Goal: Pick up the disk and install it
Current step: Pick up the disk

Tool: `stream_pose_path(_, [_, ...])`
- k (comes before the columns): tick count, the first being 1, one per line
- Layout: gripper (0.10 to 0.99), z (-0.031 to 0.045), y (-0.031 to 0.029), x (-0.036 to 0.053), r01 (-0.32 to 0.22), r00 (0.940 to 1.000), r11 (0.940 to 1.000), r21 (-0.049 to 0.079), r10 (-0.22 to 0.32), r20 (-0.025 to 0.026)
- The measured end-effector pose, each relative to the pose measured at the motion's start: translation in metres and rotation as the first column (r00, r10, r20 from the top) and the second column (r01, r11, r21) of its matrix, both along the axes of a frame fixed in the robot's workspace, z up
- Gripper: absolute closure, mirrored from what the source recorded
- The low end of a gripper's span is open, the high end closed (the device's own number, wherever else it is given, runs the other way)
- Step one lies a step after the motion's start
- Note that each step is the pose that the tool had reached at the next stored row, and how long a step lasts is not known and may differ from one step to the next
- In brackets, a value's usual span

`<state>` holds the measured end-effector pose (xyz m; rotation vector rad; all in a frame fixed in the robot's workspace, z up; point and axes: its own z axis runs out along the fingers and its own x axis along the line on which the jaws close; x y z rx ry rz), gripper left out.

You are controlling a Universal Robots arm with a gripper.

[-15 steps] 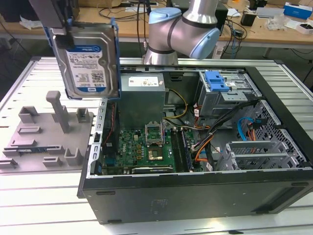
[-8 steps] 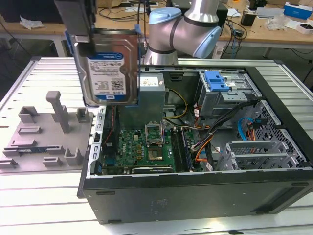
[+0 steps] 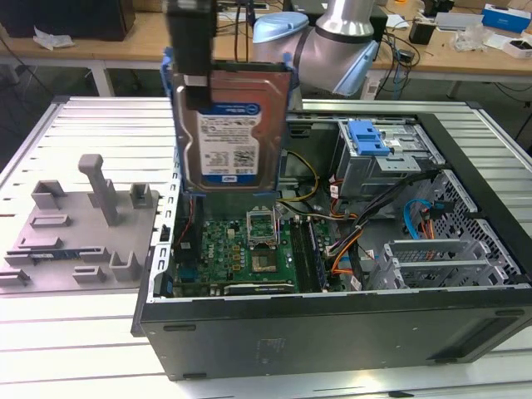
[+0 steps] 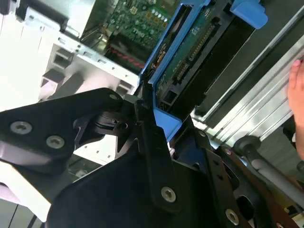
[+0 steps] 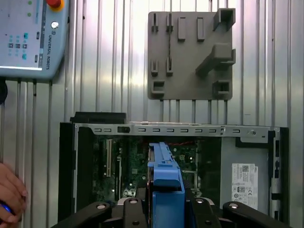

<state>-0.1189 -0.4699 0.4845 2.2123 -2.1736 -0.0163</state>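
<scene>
The disk (image 3: 237,125), a silver drive with a white-and-blue label in a blue carrier, hangs upright above the motherboard (image 3: 249,249) of the open computer case (image 3: 332,320). My gripper (image 3: 199,90) is shut on its upper edge, a black finger lying over the labelled face. In the second wrist view the disk (image 4: 190,61) shows its underside circuit board, with my gripper (image 4: 159,124) clamped on the carrier. In the first wrist view the carrier's blue edge (image 5: 165,178) stands between my gripper's (image 5: 166,205) black links, over the case interior.
A grey fixture plate (image 3: 83,224) with raised blocks lies on the slatted table at the exterior view's left. A metal drive bay (image 3: 378,162) with a blue latch (image 3: 368,137) sits inside the case. A teach pendant (image 5: 28,38) and a person's hand (image 5: 10,194) are nearby.
</scene>
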Motion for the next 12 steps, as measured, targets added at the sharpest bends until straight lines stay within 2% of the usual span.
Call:
stream_pose_path(2, [0.722, 0.0000, -0.0045, 0.0106, 0.000, 1.0000, 1.0000, 0.000, 0.000, -0.0006])
stream_pose_path(3, [0.722, 0.0000, -0.0084, 0.0202, 0.000, 1.0000, 1.0000, 0.000, 0.000, -0.0011])
stream_pose_path(4, [0.722, 0.0000, -0.0106, 0.0259, 0.000, 1.0000, 1.0000, 0.000, 0.000, -0.0015])
stream_pose_path(11, [0.722, 0.0000, -0.0229, 0.0606, 0.000, 1.0000, 1.0000, 0.000, 0.000, -0.0032])
stream_pose_path(12, [0.722, 0.0000, -0.0263, 0.0705, 0.000, 1.0000, 1.0000, 0.000, 0.000, -0.0037])
